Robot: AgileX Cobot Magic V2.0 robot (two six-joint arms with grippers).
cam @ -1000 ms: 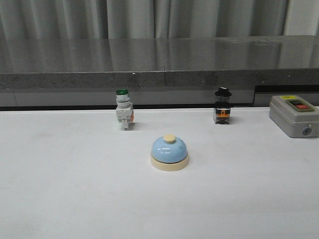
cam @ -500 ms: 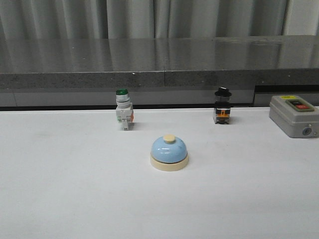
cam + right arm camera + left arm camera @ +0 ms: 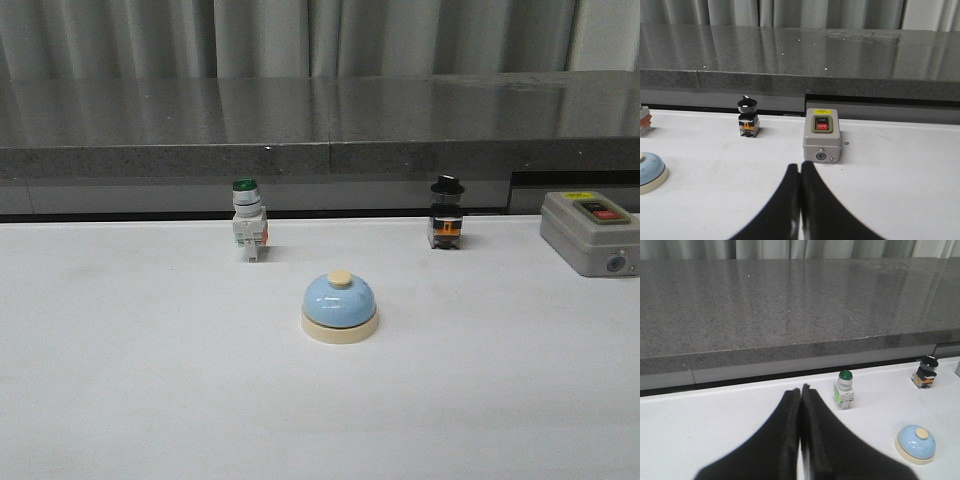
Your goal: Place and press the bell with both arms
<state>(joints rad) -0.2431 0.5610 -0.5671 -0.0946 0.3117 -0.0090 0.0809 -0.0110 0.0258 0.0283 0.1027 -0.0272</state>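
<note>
The bell (image 3: pixel 340 307), light blue with a cream base and cream button, sits upright on the white table near the middle of the front view. It also shows in the left wrist view (image 3: pixel 915 443) and, cut by the frame edge, in the right wrist view (image 3: pixel 650 172). Neither arm appears in the front view. My left gripper (image 3: pixel 800 389) is shut and empty, well short of the bell. My right gripper (image 3: pixel 800 166) is shut and empty, off to the bell's right, in front of the grey switch box (image 3: pixel 822 135).
A green-capped white push-button switch (image 3: pixel 248 221) stands behind the bell to the left. A black-capped switch (image 3: pixel 446 213) stands behind it to the right. The grey switch box (image 3: pixel 590 232) sits at the far right. A dark stone ledge (image 3: pixel 320 125) runs along the back.
</note>
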